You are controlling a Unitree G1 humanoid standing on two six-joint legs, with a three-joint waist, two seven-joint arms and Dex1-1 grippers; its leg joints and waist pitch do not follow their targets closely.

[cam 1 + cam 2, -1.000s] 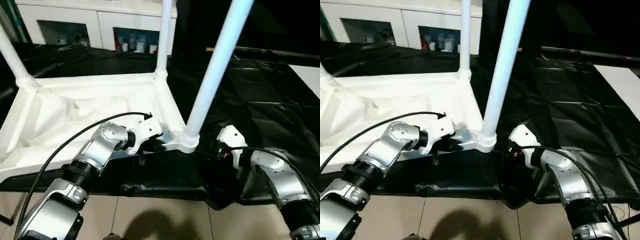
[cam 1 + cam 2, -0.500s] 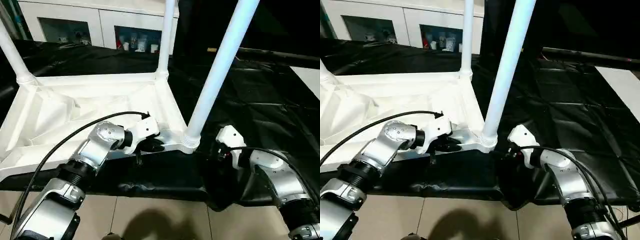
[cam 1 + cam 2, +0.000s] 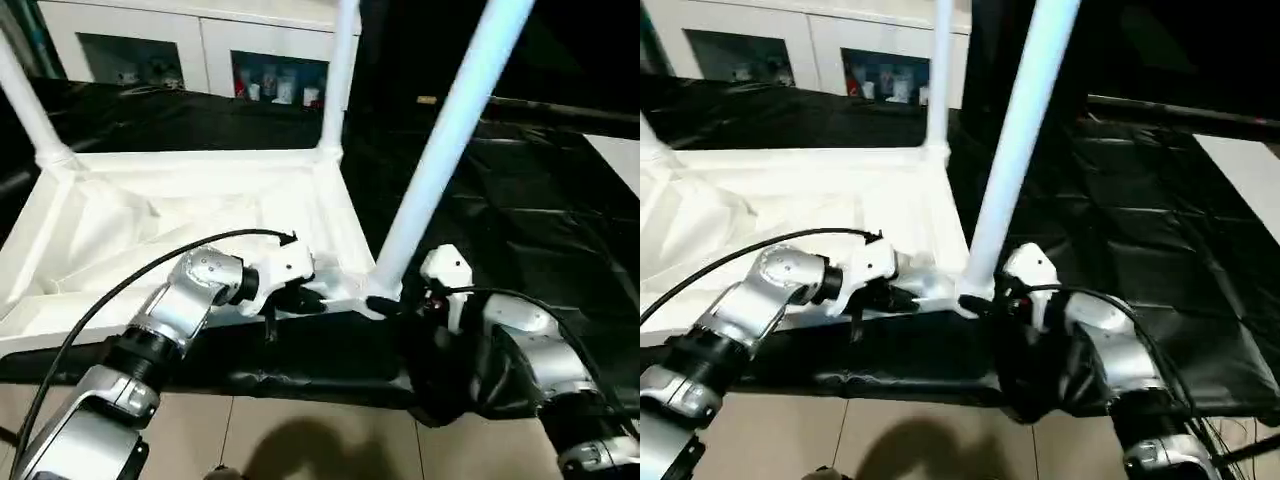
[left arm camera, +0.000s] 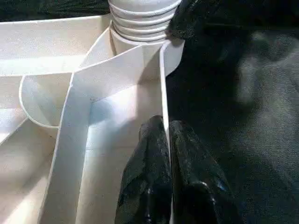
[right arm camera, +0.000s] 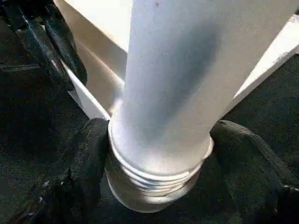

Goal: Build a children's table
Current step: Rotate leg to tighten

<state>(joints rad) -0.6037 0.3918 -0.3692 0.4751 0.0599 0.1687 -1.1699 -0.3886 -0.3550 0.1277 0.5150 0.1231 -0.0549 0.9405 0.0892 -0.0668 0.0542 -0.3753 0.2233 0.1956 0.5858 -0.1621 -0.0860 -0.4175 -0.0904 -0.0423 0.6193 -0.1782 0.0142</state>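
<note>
white plastic, the table [image 3: 190,215] lies upside down on the black cloth [image 3: 520,200], its legs cut off above. the left gripper [image 4: 164,135] pinches its near rim. the right gripper [image 5: 154,154], fingers spread, straddles the near leg [image 5: 168,88] base, a fingertip in view on each side.

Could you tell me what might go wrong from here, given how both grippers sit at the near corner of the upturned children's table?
The left gripper is pinched shut on only the thin rim of the table top, so it could slip off. The right gripper straddles the base of the near leg at its ribbed collar; a sideways push might tilt the tall leg or loosen it in the corner socket.
</note>
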